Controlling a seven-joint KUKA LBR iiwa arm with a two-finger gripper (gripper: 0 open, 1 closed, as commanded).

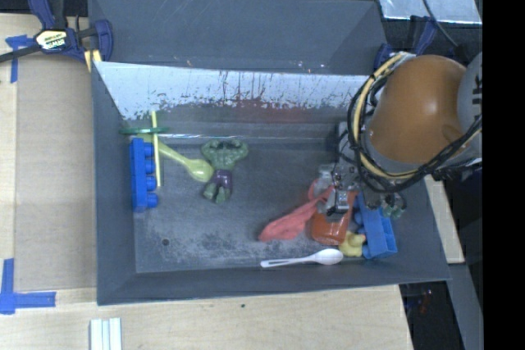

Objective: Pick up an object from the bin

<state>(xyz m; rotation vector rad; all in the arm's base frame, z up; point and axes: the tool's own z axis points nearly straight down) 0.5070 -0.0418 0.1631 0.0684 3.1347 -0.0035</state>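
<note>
My gripper is down at the bin's right side, its fingers among a small cluster of things. Right under it lies an orange-red rounded thing, and a pink-red floppy piece stretches out to its left. A blue toy block sits just right of the gripper, with a small yellow thing at its lower left. A white plastic spoon lies along the front of the floor below them. Whether anything is between the fingers is hidden by the gripper body.
At the left wall stands a long blue block with a yellow-green spoon beside it. A green figure with purple trousers lies left of centre. The arm's brown cover and cables hang over the right rim.
</note>
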